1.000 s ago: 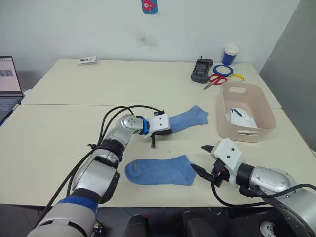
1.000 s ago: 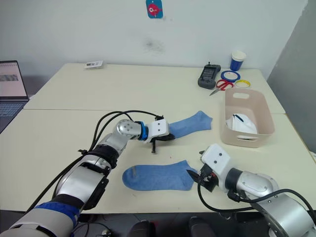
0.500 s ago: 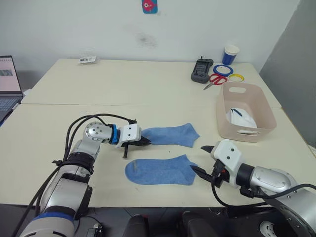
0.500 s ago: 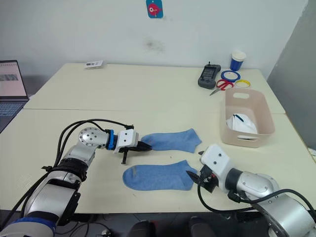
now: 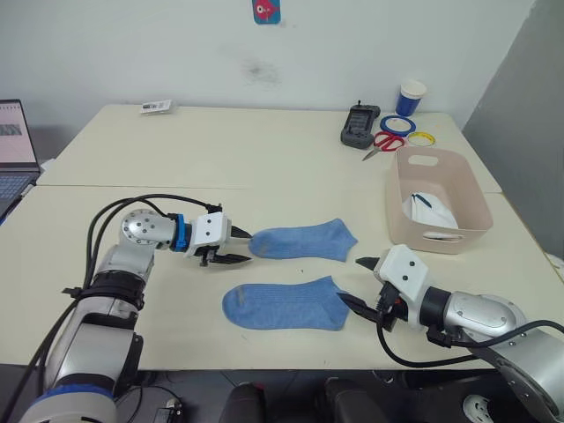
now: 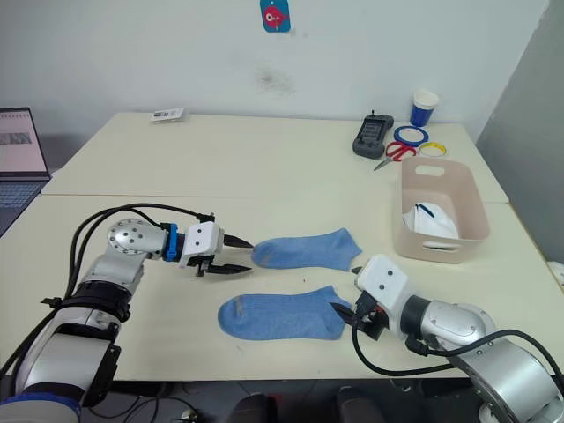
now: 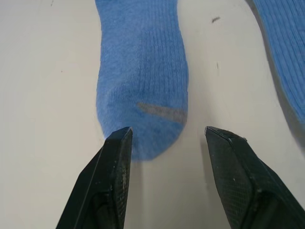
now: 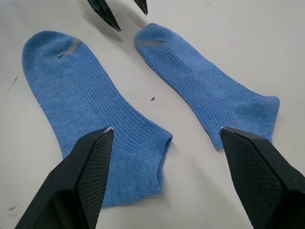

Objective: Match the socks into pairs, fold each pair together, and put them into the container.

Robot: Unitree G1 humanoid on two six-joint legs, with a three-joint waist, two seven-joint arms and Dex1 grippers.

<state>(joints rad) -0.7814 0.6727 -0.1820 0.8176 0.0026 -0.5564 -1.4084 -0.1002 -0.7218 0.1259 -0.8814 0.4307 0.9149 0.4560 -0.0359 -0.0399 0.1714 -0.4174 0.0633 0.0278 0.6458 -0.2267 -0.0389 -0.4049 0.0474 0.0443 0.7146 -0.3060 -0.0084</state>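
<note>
Two light blue socks lie flat side by side at the table's front middle: the far sock [image 5: 304,241] and the near sock [image 5: 282,305], toes pointing left. My left gripper [image 5: 247,248] stands open at the far sock's toe [image 7: 143,95], which lies loose between the fingertips [image 7: 119,143]. My right gripper [image 5: 352,282] is open at the near sock's cuff [image 8: 143,157], its fingers well above the table, one over the cuff, and not closed on it. The pink-beige container [image 5: 438,236] stands at the right with a white sock [image 5: 429,211] inside.
At the back right are a black device [image 5: 359,126], red scissors [image 5: 381,143], blue and yellow tape rolls [image 5: 398,124] and a blue-and-white cup [image 5: 411,97]. A laptop [image 5: 13,150] sits at the left edge, and a small card [image 5: 156,107] lies at the back left.
My left gripper dragged the far sock leftward and nearer, alongside the near sock, then opened, let it go and drew back a little to the left. The right gripper stayed put.
</note>
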